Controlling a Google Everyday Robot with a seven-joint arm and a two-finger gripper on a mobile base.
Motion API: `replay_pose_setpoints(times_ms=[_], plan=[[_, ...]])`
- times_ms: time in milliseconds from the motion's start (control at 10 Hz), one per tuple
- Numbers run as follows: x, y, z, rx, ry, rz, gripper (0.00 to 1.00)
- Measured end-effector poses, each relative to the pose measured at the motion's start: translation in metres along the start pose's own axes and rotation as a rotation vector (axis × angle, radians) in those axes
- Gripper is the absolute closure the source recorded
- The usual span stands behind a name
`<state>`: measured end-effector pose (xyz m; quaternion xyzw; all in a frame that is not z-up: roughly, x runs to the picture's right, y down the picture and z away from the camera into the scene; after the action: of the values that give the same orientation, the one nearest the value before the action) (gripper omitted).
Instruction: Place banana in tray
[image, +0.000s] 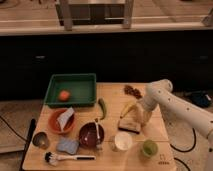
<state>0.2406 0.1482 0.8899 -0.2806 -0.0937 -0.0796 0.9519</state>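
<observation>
In the one camera view we look down on a pale wooden worktop (114, 96) crowded with kitchen things. At its back left corner sits the tray (54, 89), dark green and rectangular with raised walls. Inside the tray we see one small round orange-red fruit (64, 95) and nothing yellow.

The banana (127, 108) is outside the tray. It lies on the worktop to the right of centre, well apart from the tray, small, yellow and gently curved. Between the tray and the banana lies a slender green pepper (102, 107).

A white arm (172, 102) reaches in from the right edge, bends at a rounded joint and slopes down to the left. Its claw (139, 119) is low over the worktop, just beside the right end of the banana and above a flat tan slab (129, 125). We cannot tell how far the claw is open, nor whether it has hold of the banana.

Along the front, from left to right, we see a small metal cup (40, 140), a round orange bowl (58, 121) with something pale in it, a blue-grey sponge (67, 146), a dark red bowl (91, 135) with a utensil standing in it, a white cup (122, 141) and a green cup (149, 147). A brush (70, 158) lies at the front edge
</observation>
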Motion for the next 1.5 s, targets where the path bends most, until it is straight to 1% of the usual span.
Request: replay_pose_setpoints(times_ms=[200,300,500,700,900,1000,1100,1300,1400,1500], plan=[[-0.006,-0.005,-0.006,0.013,-0.004,-0.048,0.20],[-0.012,-0.008,-0.008,0.016,-0.008,-0.082,0.20],[-0.031,-0.016,-0.009,0.016,-0.017,-0.178,0.20],[-0.050,-0.022,-0.008,0.001,-0.022,-0.263,0.20],[-0.067,-0.029,-0.004,-0.023,-0.023,-0.331,0.20],[-0.070,-0.031,-0.001,-0.038,-0.021,-0.351,0.20],[-0.073,-0.033,0.002,-0.053,-0.020,-0.366,0.25],[-0.073,-0.037,0.008,-0.071,-0.018,-0.375,0.42],[-0.071,-0.039,0.011,-0.082,-0.017,-0.376,0.55],[-0.069,-0.041,0.013,-0.089,-0.015,-0.375,0.64]])
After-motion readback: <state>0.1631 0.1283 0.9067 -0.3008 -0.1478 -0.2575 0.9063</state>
